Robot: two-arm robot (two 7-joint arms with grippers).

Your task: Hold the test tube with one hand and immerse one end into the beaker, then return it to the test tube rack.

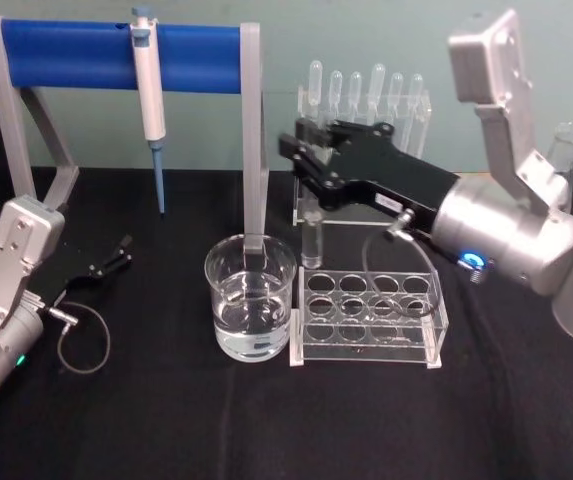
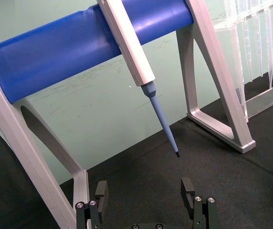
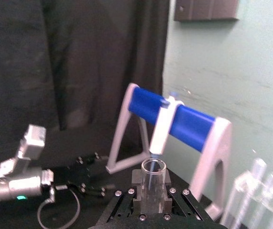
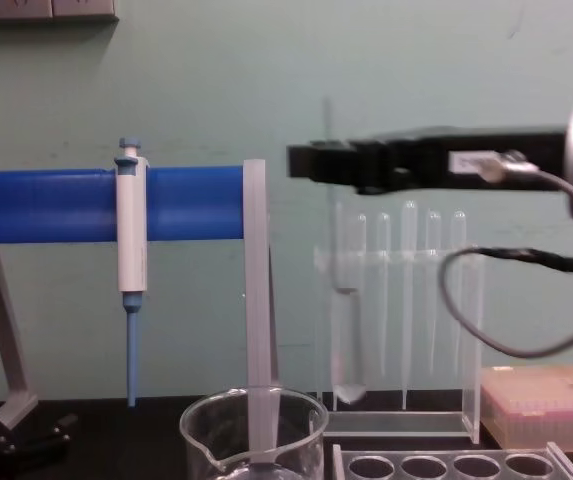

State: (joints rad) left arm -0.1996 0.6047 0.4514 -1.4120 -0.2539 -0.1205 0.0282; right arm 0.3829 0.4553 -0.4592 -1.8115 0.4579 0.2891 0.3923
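Observation:
The test tube (image 1: 312,241) hangs upright in my right gripper (image 1: 304,160), which is shut on its upper part. It is just right of the beaker (image 1: 251,300) and over the back-left corner of the clear rack. From the chest, the tube (image 4: 345,310) ends above the rim of the beaker (image 4: 254,428), under the right gripper (image 4: 326,160). The right wrist view looks down on the tube's open rim (image 3: 153,168) between the fingers. The beaker holds clear liquid. My left gripper (image 1: 116,257) rests open, low at the table's left; its fingers (image 2: 188,188) stand apart.
A blue-barred stand (image 1: 116,55) carries a hanging pipette (image 1: 150,110) behind the beaker; its grey leg (image 1: 254,150) stands just behind the rim. A clear rack with holes (image 1: 371,315) lies right of the beaker. Plastic pipettes (image 1: 366,95) stand behind it. A tip box (image 4: 541,402) sits far right.

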